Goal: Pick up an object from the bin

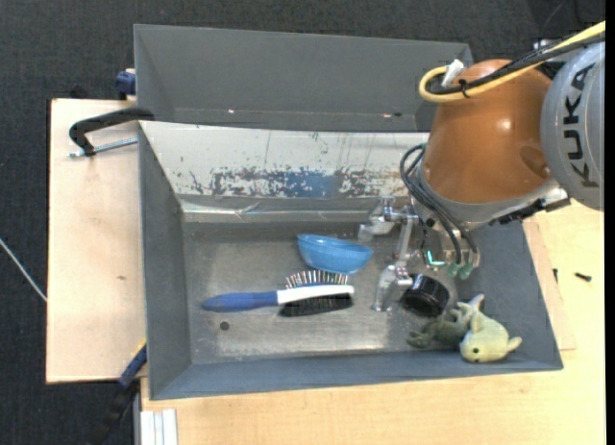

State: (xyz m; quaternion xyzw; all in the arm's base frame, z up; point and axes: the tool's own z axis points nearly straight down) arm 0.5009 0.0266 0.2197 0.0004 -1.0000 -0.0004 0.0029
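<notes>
The gripper (pixel 395 285) is hanging low over the right half of the grey metal bin (pixel 163 270), under the arm's rounded orange cover (pixel 480 135). It is sitting in the gap between a shallow blue plastic bowl (pixel 332 253) and a small black drum-shaped thing (pixel 426 295). Whether the claw is released or clenched I cannot tell, and nothing is visibly sitting in it.

The black drum is lying just right of the gripper, close enough that it may be touching, and it is looking like the likeliest target (a judgement from nearness alone).

The other things are lying loose and flat on the bin floor. A brush with a blue handle and black-and-white bristles (pixel 288 299) is resting just below the bowl, with its handle pointing left. A yellow-green plush toy with a darker green tail (pixel 478 339) is slumping against the front right wall, just beside the drum. With the plush so near, a grip on the drum is probably needing care so the soft tail is not being caught too.
</notes>
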